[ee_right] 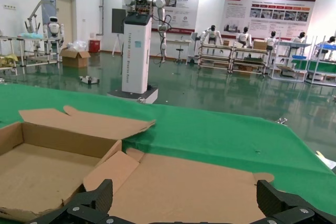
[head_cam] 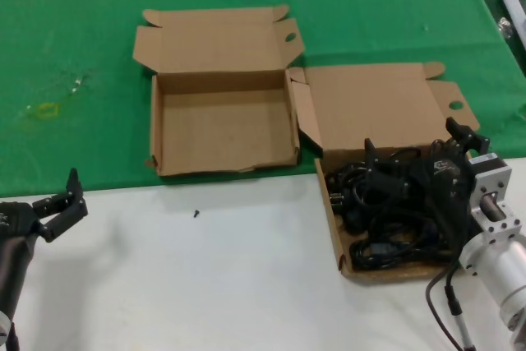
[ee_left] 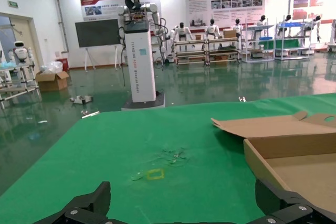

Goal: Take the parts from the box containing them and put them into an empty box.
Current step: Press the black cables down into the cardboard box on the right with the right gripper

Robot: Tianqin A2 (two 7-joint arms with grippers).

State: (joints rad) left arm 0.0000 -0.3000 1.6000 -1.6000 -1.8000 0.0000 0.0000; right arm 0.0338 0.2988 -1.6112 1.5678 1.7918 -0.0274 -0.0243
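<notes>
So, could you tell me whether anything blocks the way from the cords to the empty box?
Only cardboard: the side flap of the cord box's lid stands raised between the cords and the empty box. The right claw hovers open over the cords, with nothing between.

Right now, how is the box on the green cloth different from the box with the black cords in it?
The empty box holds nothing, while the box containing them is full of tangled black power cords. The empty box lies wholly on the green cloth; the full box sits mostly on the white table, nearer the robot. The right tool hovers open over the full box; none is over the empty one. Both are brown cardboard, lids open.
</notes>
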